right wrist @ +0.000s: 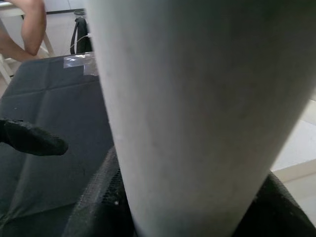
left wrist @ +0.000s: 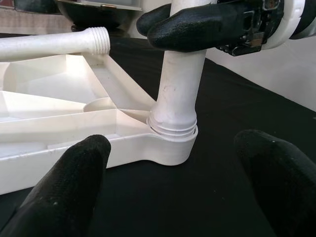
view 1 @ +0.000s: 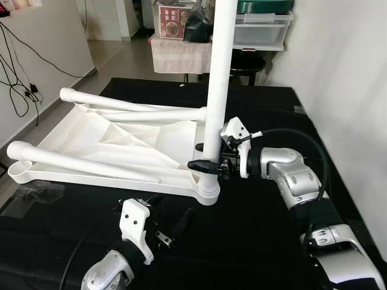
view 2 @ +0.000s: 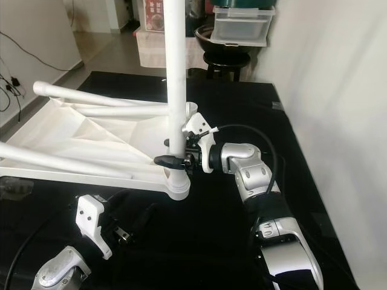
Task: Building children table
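Note:
A white plastic table top [view 1: 91, 136] lies underside up on the black surface. One white leg [view 1: 219, 72] stands upright in the corner socket [view 1: 208, 192] nearest me, its threads showing at the joint [left wrist: 173, 129]. My right gripper [view 1: 208, 163] is shut on this leg just above the socket, and the leg [right wrist: 197, 98] lies close to the right wrist camera. Three more legs [view 1: 78, 160] lie across the underside, two with their threaded ends [view 1: 18, 150] pointing left and one pointing right. My left gripper [view 1: 169, 211] hovers open low over the black surface, a short way in front of the socket, with nothing between its fingers [left wrist: 64, 192].
A white wall [view 1: 344, 72] runs along the right side of the black surface. Clear storage boxes [view 1: 260, 27] and a dark stool [view 1: 245, 63] stand behind it. Cables [view 1: 18, 78] hang on the left wall. Crumpled clear plastic [view 1: 36, 190] lies at the left edge. A person's arm [right wrist: 29, 24] shows in the right wrist view.

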Controlling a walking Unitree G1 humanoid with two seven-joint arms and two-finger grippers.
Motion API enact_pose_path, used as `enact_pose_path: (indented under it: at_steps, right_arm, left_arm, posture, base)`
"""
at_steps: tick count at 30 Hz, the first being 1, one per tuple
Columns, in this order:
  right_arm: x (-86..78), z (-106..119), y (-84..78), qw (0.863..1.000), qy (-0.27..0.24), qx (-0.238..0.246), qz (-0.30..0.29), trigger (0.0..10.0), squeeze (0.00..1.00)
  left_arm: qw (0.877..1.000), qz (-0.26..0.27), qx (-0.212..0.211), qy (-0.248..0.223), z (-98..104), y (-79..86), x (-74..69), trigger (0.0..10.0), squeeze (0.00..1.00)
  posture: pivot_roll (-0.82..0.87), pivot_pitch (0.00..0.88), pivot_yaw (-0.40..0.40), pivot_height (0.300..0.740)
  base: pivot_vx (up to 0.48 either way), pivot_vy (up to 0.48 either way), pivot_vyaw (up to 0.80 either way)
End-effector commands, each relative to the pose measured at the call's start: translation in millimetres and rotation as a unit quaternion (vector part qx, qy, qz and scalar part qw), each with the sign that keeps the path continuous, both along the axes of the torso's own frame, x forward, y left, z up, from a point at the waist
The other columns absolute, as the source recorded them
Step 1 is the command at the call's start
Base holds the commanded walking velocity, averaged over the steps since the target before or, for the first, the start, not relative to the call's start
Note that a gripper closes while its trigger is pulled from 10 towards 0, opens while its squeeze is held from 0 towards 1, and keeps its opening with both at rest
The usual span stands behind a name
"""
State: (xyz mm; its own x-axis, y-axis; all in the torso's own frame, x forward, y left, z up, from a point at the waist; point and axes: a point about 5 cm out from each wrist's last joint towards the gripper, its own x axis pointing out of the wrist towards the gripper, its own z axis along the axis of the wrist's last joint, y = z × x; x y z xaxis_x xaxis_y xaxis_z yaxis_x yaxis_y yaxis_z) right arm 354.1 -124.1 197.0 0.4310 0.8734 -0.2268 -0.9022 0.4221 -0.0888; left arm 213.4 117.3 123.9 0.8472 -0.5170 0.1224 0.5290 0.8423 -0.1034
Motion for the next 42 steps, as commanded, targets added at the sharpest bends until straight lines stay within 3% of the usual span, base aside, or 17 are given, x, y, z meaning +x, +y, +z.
enact_pose_path:
  at_steps: [1,5,8,9,11,12,15,17,30,31,32,33,35,36,37,38,42]
  right_arm:
    - [1.3,-5.3,-2.6,1.000,0.010,-0.006,-0.019,0.0,0.00]
    - [1.7,-9.3,-8.9,0.999,0.015,-0.008,-0.051,0.0,0.00]
    - [1.5,-26.8,-33.5,0.981,0.031,-0.039,-0.187,0.0,0.00]
    - [-1.0,-34.5,-48.9,0.957,0.031,-0.045,-0.284,0.0,0.00]
    - [-1.0,-34.5,-48.9,0.957,0.031,-0.045,-0.284,0.0,0.00]
    - [-12.6,-43.2,-60.9,0.929,0.021,-0.045,-0.366,0.0,0.00]
    - [-12.6,-43.2,-60.9,0.929,0.021,-0.045,-0.366,0.0,0.00]
    - [-35.7,-53.3,-73.3,0.894,0.007,-0.049,-0.445,0.0,0.00]
    - [-33.0,-44.4,-69.0,0.893,-0.018,-0.059,-0.445,0.0,0.00]
    - [-32.5,-43.5,-65.2,0.896,-0.023,-0.070,-0.437,4.6,0.00]
    - [-32.5,-43.5,-65.2,0.896,-0.023,-0.070,-0.437,4.6,0.00]
    - [-33.8,-43.7,-59.9,0.896,-0.020,-0.075,-0.438,10.0,0.00]
    - [-33.8,-43.7,-59.9,0.896,-0.020,-0.075,-0.438,10.0,0.00]
    - [-33.4,-42.7,-52.8,0.902,-0.013,-0.073,-0.425,10.0,0.20]
    - [-33.4,-42.7,-52.8,0.902,-0.013,-0.073,-0.425,10.0,0.20]
    - [-31.4,-38.9,-47.6,0.908,-0.011,-0.062,-0.413,10.0,1.00]
    - [-16.0,-23.6,-45.9,0.919,-0.021,-0.036,-0.393,10.0,1.00]
  left_arm:
    - [1.000,-0.002,0.003,-0.002,1.4,-1.1,-2.6,10.0,0.00]
    - [1.000,-0.002,0.002,-0.002,1.5,-1.0,-2.7,10.0,0.00]
    - [1.000,-0.003,0.002,-0.001,2.0,-0.2,-3.0,10.0,0.00]
    - [1.000,-0.003,0.002,-0.002,2.5,0.5,-3.2,10.0,0.00]
    - [1.000,-0.003,0.002,-0.002,2.5,0.5,-3.2,10.0,0.00]
    - [1.000,-0.003,0.002,-0.002,3.0,1.0,-3.1,10.0,0.00]
    - [1.000,-0.003,0.002,-0.002,3.0,1.0,-3.1,10.0,0.00]
    - [1.000,-0.005,0.001,-0.002,3.4,1.2,-2.7,10.0,0.00]
    - [1.000,-0.001,-0.001,-0.004,3.9,0.2,-3.1,10.0,0.00]
    - [1.000,-0.001,-0.001,-0.004,4.1,0.2,-3.2,10.0,0.00]
    - [1.000,-0.001,-0.001,-0.004,4.1,0.2,-3.2,10.0,0.00]
    - [1.000,-0.001,-0.001,-0.003,4.2,0.3,-3.2,10.0,0.00]
    - [1.000,-0.001,-0.001,-0.003,4.2,0.3,-3.2,10.0,0.00]
    - [1.000,-0.002,-0.001,-0.003,4.3,0.1,-3.2,10.0,0.00]
    - [1.000,-0.002,-0.001,-0.003,4.3,0.1,-3.2,10.0,0.00]
    - [1.000,-0.002,-0.002,-0.003,4.4,-0.3,-3.3,10.0,0.00]
    - [1.000,-0.002,-0.002,-0.003,4.5,-1.1,-3.6,10.0,0.00]
  posture:
    - [0.08,0.057,-0.042,0.740]
    - [0.07,0.061,-0.039,0.740]
    - [0.06,0.067,-0.038,0.740]
    - [0.05,0.074,-0.037,0.740]
    - [0.05,0.074,-0.037,0.740]
    - [0.05,0.078,-0.034,0.740]
    - [0.05,0.078,-0.034,0.740]
    - [0.04,0.081,-0.034,0.740]
    - [0.05,0.085,-0.048,0.740]
    - [0.04,0.085,-0.048,0.740]
    - [0.04,0.085,-0.048,0.740]
    - [0.04,0.085,-0.048,0.740]
    - [0.04,0.085,-0.048,0.740]
    - [0.04,0.085,-0.048,0.740]
    - [0.04,0.085,-0.048,0.740]
    - [0.05,0.085,-0.049,0.740]
    - [0.05,0.086,-0.049,0.740]
  base:
    - [0.000,0.000,0.00]
    - [0.000,0.000,0.00]
    - [0.000,0.000,0.00]
    - [0.000,0.000,0.00]
    - [0.000,0.000,0.00]
    - [0.000,0.000,0.00]
    - [0.000,0.000,0.00]
    - [0.000,0.000,0.00]
    - [0.000,0.000,0.00]
    - [0.000,0.000,0.00]
    - [0.000,0.000,0.00]
    - [0.000,0.000,0.00]
    - [0.000,0.000,0.00]
    - [0.000,0.000,0.00]
    - [0.000,0.000,0.00]
    - [0.000,0.000,0.00]
    - [0.000,0.000,0.00]
